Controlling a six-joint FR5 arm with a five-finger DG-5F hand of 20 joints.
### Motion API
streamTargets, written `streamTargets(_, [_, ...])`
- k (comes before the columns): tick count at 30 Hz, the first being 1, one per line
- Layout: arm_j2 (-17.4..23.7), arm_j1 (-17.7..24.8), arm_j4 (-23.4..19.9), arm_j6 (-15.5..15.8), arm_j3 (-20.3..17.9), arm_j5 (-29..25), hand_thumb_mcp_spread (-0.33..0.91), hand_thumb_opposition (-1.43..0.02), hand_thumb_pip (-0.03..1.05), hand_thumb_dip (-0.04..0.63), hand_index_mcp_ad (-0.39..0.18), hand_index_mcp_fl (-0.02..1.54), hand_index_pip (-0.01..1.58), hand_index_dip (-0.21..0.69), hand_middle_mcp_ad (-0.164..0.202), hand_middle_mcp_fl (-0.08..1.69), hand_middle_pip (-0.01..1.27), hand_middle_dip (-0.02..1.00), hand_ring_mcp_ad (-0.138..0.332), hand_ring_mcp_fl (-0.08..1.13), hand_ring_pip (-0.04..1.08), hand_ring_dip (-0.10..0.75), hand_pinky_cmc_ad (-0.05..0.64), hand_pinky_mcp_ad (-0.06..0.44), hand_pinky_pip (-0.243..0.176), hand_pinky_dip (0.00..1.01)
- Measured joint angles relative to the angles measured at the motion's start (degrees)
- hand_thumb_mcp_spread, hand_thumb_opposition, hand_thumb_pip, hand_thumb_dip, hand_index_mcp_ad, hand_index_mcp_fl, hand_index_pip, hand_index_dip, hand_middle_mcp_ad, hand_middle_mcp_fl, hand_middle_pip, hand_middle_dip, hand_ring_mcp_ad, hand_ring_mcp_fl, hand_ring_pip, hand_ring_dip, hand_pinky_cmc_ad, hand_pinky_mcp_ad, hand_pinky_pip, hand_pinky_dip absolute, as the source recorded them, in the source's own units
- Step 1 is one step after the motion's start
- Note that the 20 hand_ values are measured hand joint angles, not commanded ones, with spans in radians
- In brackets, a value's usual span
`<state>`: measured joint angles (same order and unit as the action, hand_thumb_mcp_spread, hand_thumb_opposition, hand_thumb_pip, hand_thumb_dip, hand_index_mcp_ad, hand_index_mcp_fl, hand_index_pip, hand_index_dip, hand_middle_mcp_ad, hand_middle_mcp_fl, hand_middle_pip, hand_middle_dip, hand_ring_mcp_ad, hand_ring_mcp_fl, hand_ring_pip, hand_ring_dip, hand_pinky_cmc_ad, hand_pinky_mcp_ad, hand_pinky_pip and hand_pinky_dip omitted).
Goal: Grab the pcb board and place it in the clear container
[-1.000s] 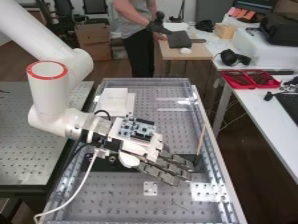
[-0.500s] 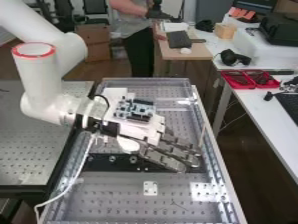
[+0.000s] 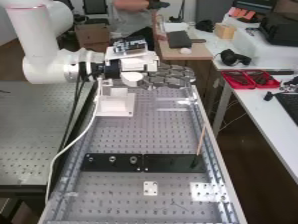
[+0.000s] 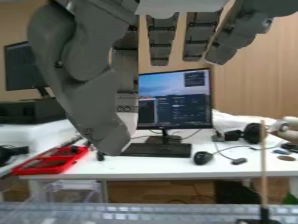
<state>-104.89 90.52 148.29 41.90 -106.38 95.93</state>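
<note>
Circuit board [image 3: 130, 46], perhaps built-in electronics, sits on the upper side of the hand [image 3: 174, 76], outside its grasp and higher than the white stand [image 3: 115, 106], in the high view. Wrist view: fingers [image 4: 163, 40] spread straight, thumb [image 4: 96, 105] extended.

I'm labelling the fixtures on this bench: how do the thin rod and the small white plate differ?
The thin rod stands upright; the small white plate lies flat. The rod is slender and tan, the plate squarish and white. Both are on the perforated bench.
</note>
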Motion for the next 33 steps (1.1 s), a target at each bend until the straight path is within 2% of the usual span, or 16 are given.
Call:
streamTargets(7, [-1.35, 4.68, -0.75, -2.38, 1.23, 2.41, 0.51, -0.95, 0.66, 0.267, -0.087, 0.46, 1.52, 0.091, 0.049, 0.02, 0.14, 0.1, 0.127, 0.01, 0.09, -0.005, 0.312, 0.119, -0.075, 0.19])
streamTargets(14, [-7.67, 8.14, 0.31, -4.28, 5.57, 3.09, 0.51, -0.95, 0.66, 0.267, -0.087, 0.46, 1.52, 0.091, 0.051, 0.02, 0.14, 0.1, 0.129, 0.01, 0.09, -0.005, 0.312, 0.119, -0.075, 0.19])
streamTargets(22, [-14.2, 9.32, 3.11, -3.52, 10.62, 0.98, 0.51, -0.95, 0.66, 0.269, -0.087, 0.46, 1.52, 0.094, 0.051, 0.02, 0.14, 0.1, 0.127, 0.01, 0.09, -0.005, 0.312, 0.119, -0.075, 0.19])
streamTargets(27, [-17.95, 9.39, 6.75, -2.21, 13.68, -1.4, 0.5, -0.96, 0.66, 0.269, -0.087, 0.46, 1.52, 0.094, 0.051, 0.02, 0.14, 0.1, 0.124, 0.01, 0.09, -0.005, 0.312, 0.117, -0.075, 0.19])
streamTargets(33, [-18.58, 9.48, 10.63, -1.27, 14.98, -3.42, 0.51, -0.96, 0.66, 0.269, -0.089, 0.39, 1.52, 0.126, 0.052, 0.0, 0.14, 0.1, 0.136, 0.01, 0.09, -0.005, 0.312, 0.119, -0.075, 0.22])
